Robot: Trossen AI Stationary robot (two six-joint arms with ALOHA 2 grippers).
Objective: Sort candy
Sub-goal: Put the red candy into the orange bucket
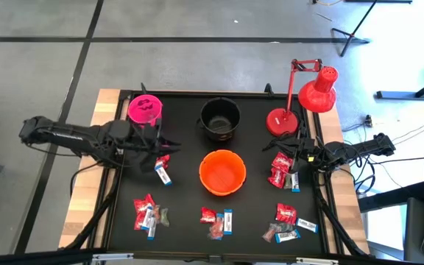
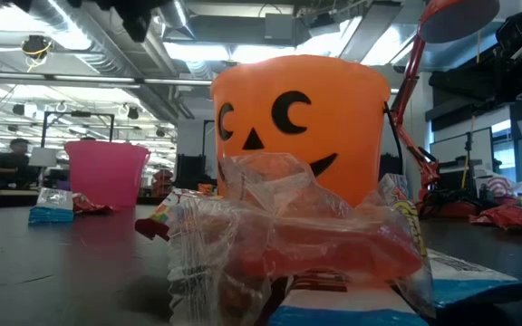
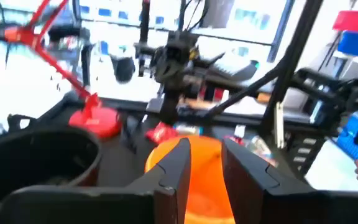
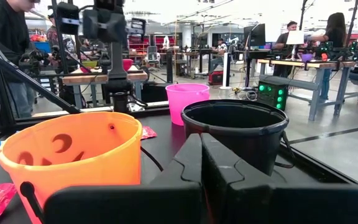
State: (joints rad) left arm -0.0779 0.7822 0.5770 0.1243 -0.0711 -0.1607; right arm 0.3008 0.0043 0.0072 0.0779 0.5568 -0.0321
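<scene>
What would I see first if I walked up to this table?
The orange bucket sits mid-table and has a pumpkin face in the low view. Behind it stand a black bucket, a pink bucket to its left, and a red lamp at the back right. Small heaps of candy lie around on the black mat.
</scene>
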